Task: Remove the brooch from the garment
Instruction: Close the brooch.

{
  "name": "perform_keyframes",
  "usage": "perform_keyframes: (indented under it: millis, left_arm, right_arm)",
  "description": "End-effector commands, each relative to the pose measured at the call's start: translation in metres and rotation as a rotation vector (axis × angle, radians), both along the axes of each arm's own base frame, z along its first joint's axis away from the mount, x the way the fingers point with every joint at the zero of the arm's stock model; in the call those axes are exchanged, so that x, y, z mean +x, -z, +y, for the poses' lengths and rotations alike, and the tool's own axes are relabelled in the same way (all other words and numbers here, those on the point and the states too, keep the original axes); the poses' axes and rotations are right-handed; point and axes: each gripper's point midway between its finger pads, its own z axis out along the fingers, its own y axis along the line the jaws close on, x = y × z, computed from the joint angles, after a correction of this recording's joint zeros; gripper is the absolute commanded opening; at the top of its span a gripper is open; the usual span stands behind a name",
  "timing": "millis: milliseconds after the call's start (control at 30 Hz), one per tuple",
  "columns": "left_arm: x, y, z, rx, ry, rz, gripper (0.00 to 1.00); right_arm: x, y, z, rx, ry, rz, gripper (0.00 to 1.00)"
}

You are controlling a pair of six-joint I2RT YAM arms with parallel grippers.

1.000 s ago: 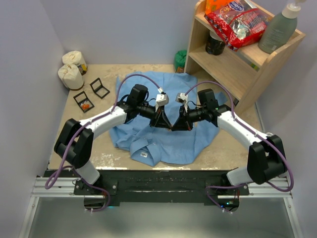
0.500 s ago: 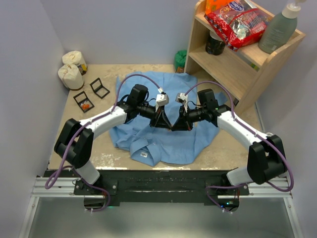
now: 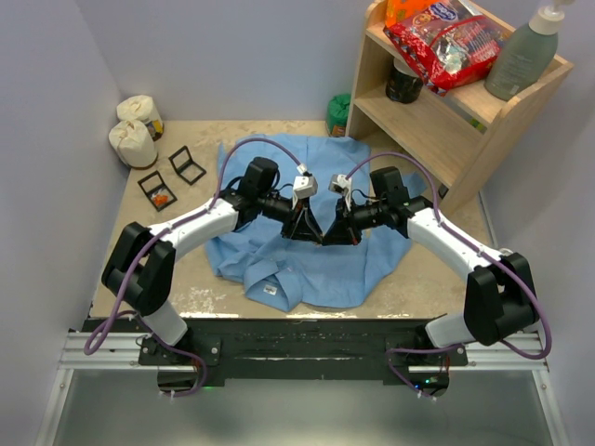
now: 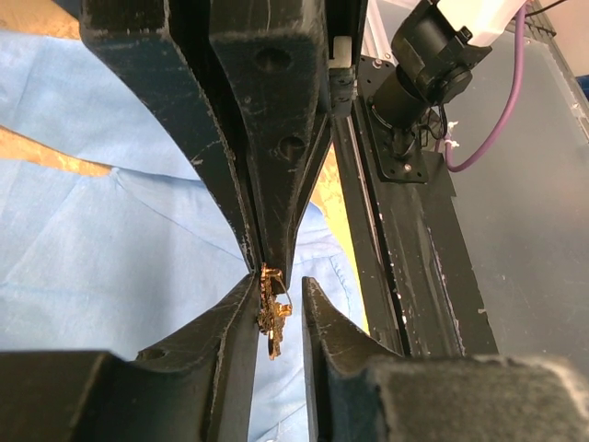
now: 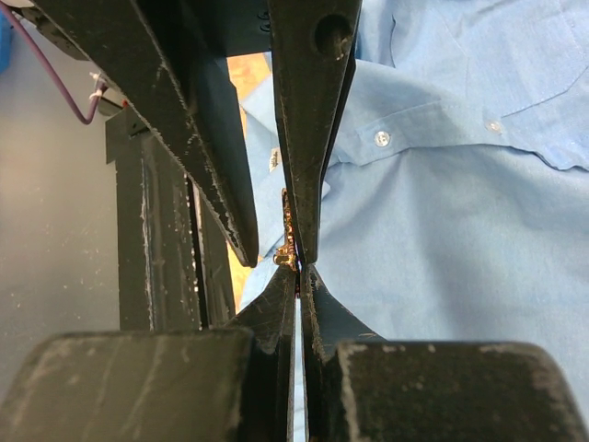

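Observation:
The light-blue garment (image 3: pixel 307 269) lies spread on the table, collar and white label toward the near edge. Both grippers meet tip to tip above its middle. The brooch (image 4: pixel 271 318) is small and gold. My right gripper (image 5: pixel 298 269) is shut on its upper end; it also shows in the left wrist view (image 4: pixel 267 262). My left gripper (image 4: pixel 281 279) is open, with the brooch hanging between its fingers and against one inner face. The brooch (image 5: pixel 288 239) shows as a thin gold edge in the right wrist view. It is not pinned to the cloth (image 5: pixel 460 212).
A wooden shelf (image 3: pixel 446 121) at the back right holds a red snack bag (image 3: pixel 442 42), a green bottle (image 3: pixel 521 56) and a dark jar (image 3: pixel 403 84). Two white pouches (image 3: pixel 135 130) and two small black boxes (image 3: pixel 172 177) sit at the back left. A green object (image 3: pixel 338 113) is behind the shirt.

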Motion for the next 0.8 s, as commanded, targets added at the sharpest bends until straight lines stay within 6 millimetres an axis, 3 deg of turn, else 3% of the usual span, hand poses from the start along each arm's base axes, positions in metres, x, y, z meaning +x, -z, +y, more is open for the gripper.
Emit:
perform_keyframes:
  millis: [0, 167, 333, 767]
  left_arm:
    - [0.001, -0.051, 0.005, -0.109, 0.04, -0.11, 0.31]
    - [0.003, -0.055, 0.019, -0.116, 0.023, -0.14, 0.33]
    - [0.005, -0.045, 0.025, -0.084, -0.006, -0.163, 0.34]
    - [0.011, -0.022, 0.015, -0.017, -0.025, -0.14, 0.38]
  right_arm:
    - [0.008, -0.013, -0.001, -0.011, 0.021, -0.071, 0.0]
    - [0.008, -0.015, -0.002, -0.015, 0.023, -0.081, 0.0]
    - [0.008, -0.02, -0.003, -0.013, 0.025, -0.095, 0.0]
    - [0.006, -0.027, -0.004, -0.006, 0.027, -0.123, 0.0]
